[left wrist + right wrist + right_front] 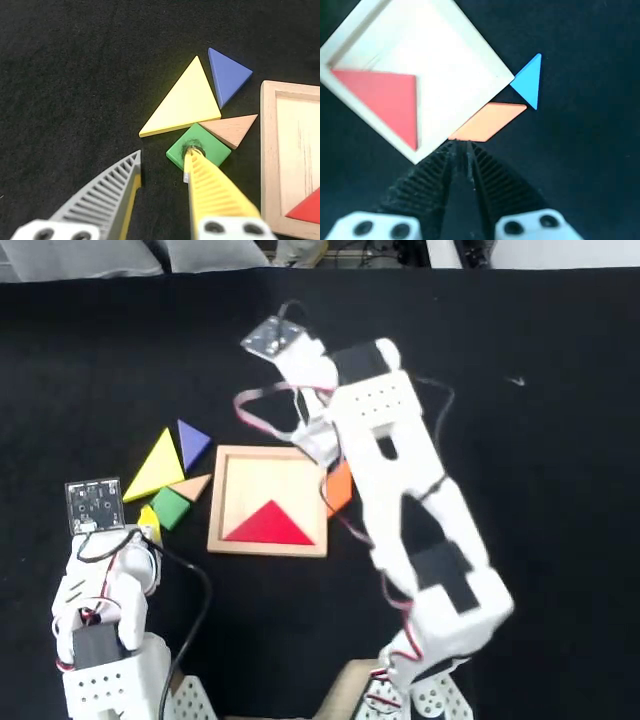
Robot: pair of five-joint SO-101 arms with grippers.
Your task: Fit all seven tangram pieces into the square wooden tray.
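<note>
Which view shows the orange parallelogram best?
The right wrist view: the orange parallelogram lies in full beside the tray. In the high view the right arm covers part of it.

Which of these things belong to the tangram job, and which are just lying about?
Job: square wooden tray; red triangle piece inside it; large yellow triangle; dark blue triangle; plain wooden triangle; green square; orange parallelogram; light blue triangle.
Lying about: white items past the far edge of the black table; brown object between the arm bases.
</note>
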